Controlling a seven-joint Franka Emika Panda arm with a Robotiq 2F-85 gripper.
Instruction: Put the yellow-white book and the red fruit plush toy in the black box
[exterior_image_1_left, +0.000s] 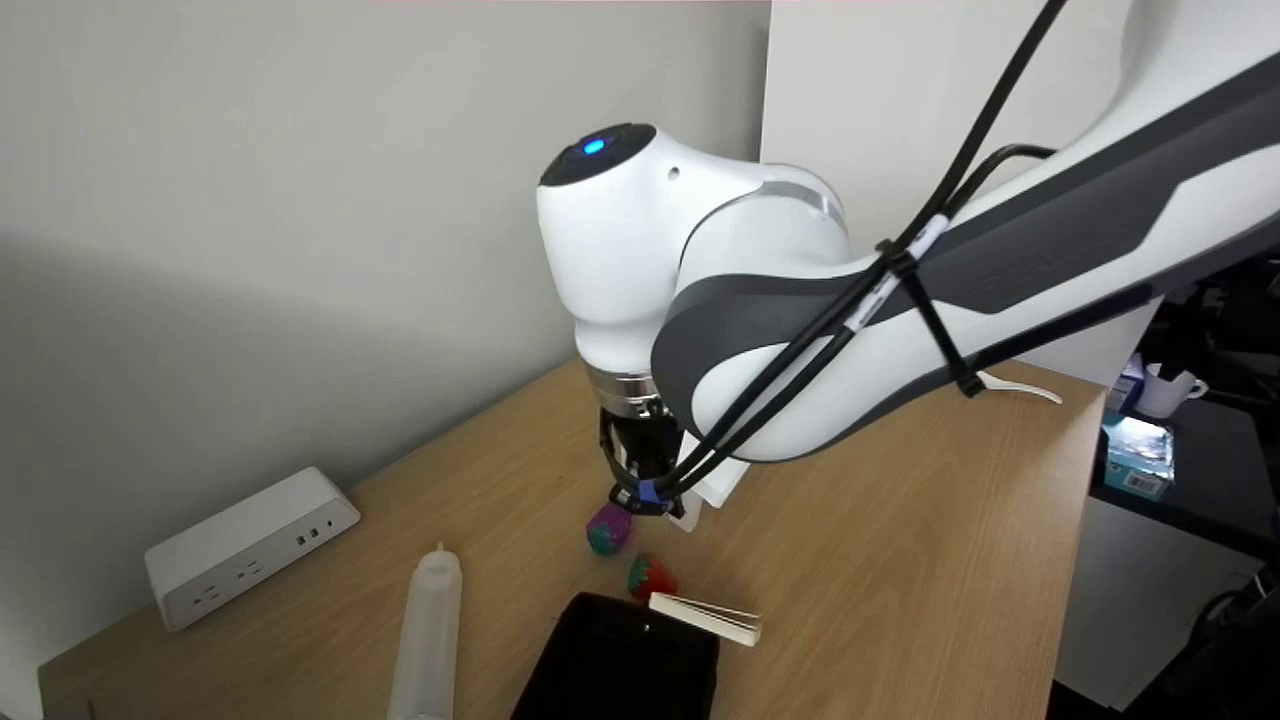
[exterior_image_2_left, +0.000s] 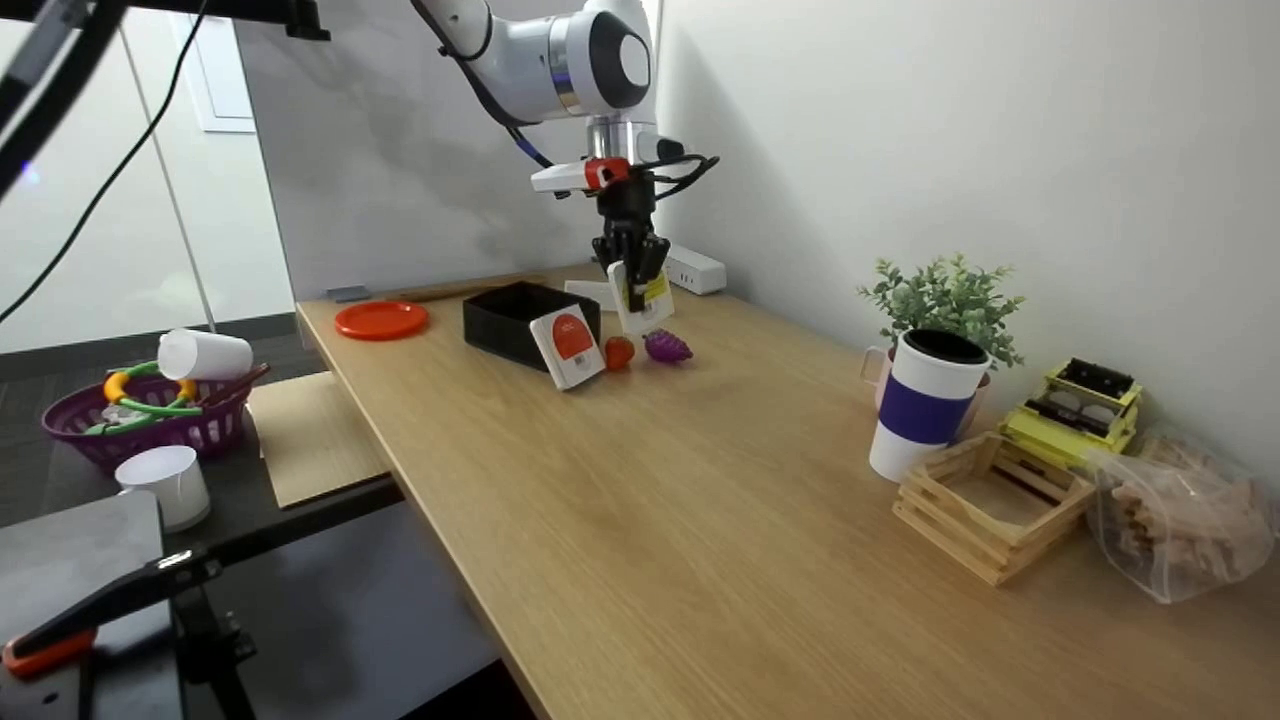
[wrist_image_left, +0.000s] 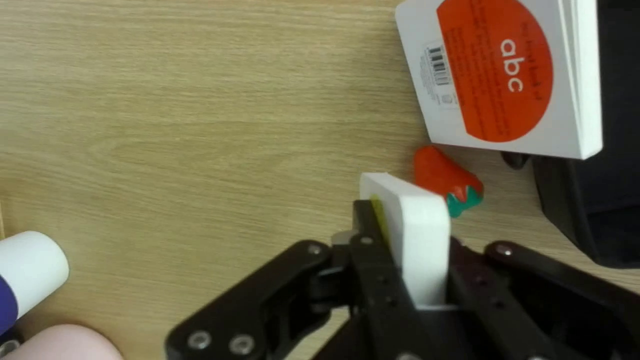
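Note:
My gripper (exterior_image_2_left: 638, 285) is shut on the yellow-white book (exterior_image_2_left: 655, 314), and the wrist view shows the book's white edge (wrist_image_left: 425, 250) between the fingers (wrist_image_left: 400, 240). The book is upright, slightly tilted; I cannot tell whether its lower edge touches the table. The red fruit plush toy (exterior_image_2_left: 619, 352), a strawberry with a green top (wrist_image_left: 442, 172), lies on the table close to the held book. The black box (exterior_image_2_left: 492, 330) stands open beside the toy, away from the gripper. It also shows in an exterior view (exterior_image_1_left: 620, 660) and at the wrist view's right edge (wrist_image_left: 565, 205).
A white book with a red-orange disc (exterior_image_2_left: 570, 348) leans on the box's side near the strawberry. A purple toy (exterior_image_2_left: 667, 347) lies beside the gripper. A white socket box (exterior_image_1_left: 250, 545), a white bottle (exterior_image_1_left: 430, 640), a red plate (exterior_image_2_left: 382, 320) and a tumbler (exterior_image_2_left: 925, 400) stand around.

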